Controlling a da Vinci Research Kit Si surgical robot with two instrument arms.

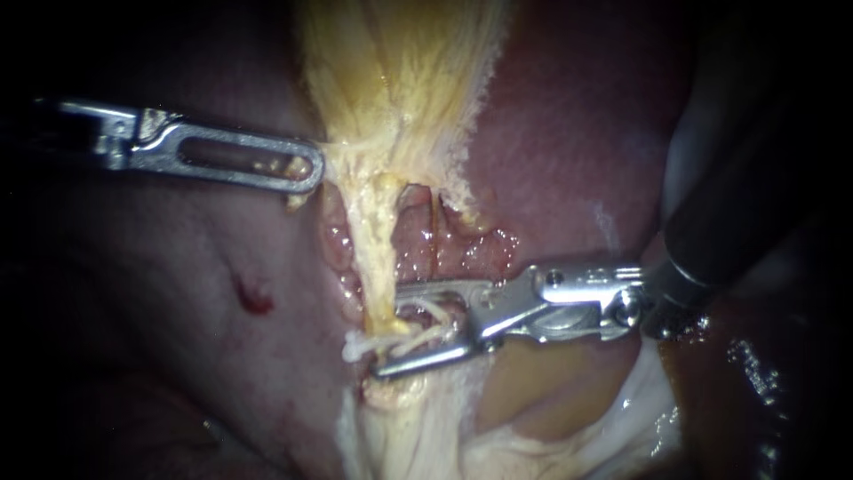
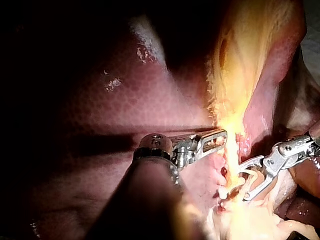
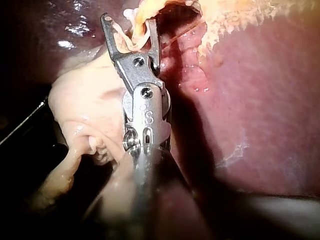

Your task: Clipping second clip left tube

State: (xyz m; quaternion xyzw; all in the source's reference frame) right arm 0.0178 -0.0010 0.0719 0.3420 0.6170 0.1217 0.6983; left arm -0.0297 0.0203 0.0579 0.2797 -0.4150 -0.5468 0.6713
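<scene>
Around lies liver (image 1: 569, 133); jaws of the left instrument (image 1: 311, 173) pinch yellow tissue (image 1: 400, 80). Jaws of the right instrument (image 1: 391, 329) gape around the pale, stringy left tube (image 1: 378, 249).

Endoscope: left instrument (image 1: 311, 171) shaft is lost in the dark at 9 o'clock. Its tip meets yellow tissue (image 1: 400, 80); the contact is hidden. Right instrument (image 1: 391, 331) shaft blurs and is cut off at 2 o'clock. Tube (image 1: 378, 258) vanishes behind pale strands (image 1: 426, 311) in the gap between the right jaws; what else sits there is too small to tell. Yellow tissue is cut off at 12.
Left wrist: own shaft is a blurred mass; liver (image 2: 100, 110) beside it is mostly in shadow.
Right wrist: shaft is blurred near the camera; strands ahead of the jaws are cut by the edge.
</scene>
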